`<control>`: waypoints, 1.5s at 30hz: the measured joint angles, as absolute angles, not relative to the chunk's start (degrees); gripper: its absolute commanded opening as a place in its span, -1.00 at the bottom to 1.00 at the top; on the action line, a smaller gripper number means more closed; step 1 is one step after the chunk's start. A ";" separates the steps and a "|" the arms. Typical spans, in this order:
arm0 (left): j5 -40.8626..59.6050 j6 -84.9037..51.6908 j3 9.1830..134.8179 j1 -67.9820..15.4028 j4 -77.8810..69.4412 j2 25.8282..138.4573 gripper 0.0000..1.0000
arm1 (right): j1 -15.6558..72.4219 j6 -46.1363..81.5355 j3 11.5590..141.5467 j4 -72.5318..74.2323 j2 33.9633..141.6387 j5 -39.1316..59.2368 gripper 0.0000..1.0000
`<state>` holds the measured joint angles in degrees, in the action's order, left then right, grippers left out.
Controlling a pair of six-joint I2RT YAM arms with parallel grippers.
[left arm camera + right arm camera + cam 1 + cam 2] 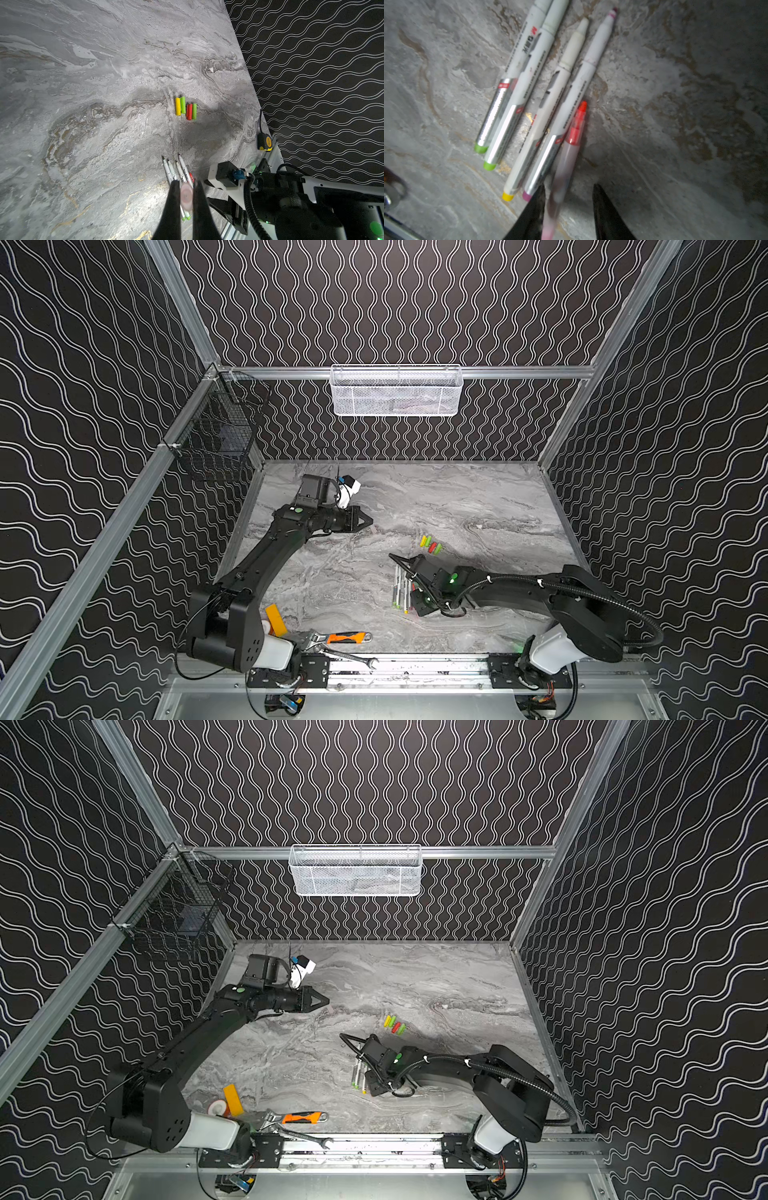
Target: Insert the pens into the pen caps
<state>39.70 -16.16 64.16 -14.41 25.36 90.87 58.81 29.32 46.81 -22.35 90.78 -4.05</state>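
Note:
Four white-barrelled pens [542, 83] lie side by side on the marble table, also seen in both top views [400, 589] [359, 1073] and in the left wrist view [175, 169]. A pink translucent pen with a red tip [578, 122] lies beside them. Its blurred barrel runs between my right gripper's [568, 185] parted fingers, against one and clear of the other. That gripper is hidden under its wrist [432, 576] in the top views. The four pen caps [431, 544] [395, 1024] [185, 108] sit in a row beyond. My left gripper [371, 521] [187, 182] hovers shut at far left; a blurred pinkish oval shows between its fingers.
An orange-handled wrench [347, 638], a steel spanner [351, 657], a yellow block [276, 619] and a tape roll [217, 1108] lie along the front edge. A tape measure [264, 142] sits by the right wall. A white basket [395, 390] and a black basket [216, 435] hang above.

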 measured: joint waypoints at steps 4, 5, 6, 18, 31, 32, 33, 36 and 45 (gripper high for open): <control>39.70 -16.16 64.16 -14.41 25.36 90.94 -1.00 | 59.05 29.26 47.77 -22.94 91.48 -4.25 -0.22; 39.70 -16.16 64.16 -14.41 25.36 90.94 -1.00 | 59.16 29.23 47.90 -23.11 91.66 -4.40 -0.24; 39.70 -16.16 64.16 -14.41 25.36 90.94 -1.00 | 59.16 29.06 48.01 -23.29 91.88 -4.51 -0.28; 39.24 -16.16 64.42 -14.31 25.82 89.95 -1.00 | 59.68 26.20 47.90 -24.47 92.25 -6.74 -0.40; 36.99 -19.44 62.30 -14.31 24.71 86.19 -1.00 | 61.80 24.12 50.48 -28.99 95.13 -9.19 -0.56; 36.86 -19.59 62.33 -14.31 24.32 86.30 -1.00 | 61.87 24.40 50.98 -29.54 95.66 -9.37 -0.59; 36.75 -20.08 62.43 -14.31 23.73 86.48 -1.00 | 61.91 24.53 51.27 -29.85 96.03 -9.37 -0.61; 36.47 -20.99 63.26 -14.31 22.65 86.98 -1.00 | 62.13 25.63 51.88 -30.46 96.77 -9.93 -0.65; 35.86 -21.04 66.96 -14.31 22.33 88.01 -1.00 | 60.49 28.69 51.96 -30.28 96.47 -10.13 -0.72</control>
<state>35.86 -21.04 66.96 -14.31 22.33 88.01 60.49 28.69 51.96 -30.28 96.47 -10.13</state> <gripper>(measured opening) 0.080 0.148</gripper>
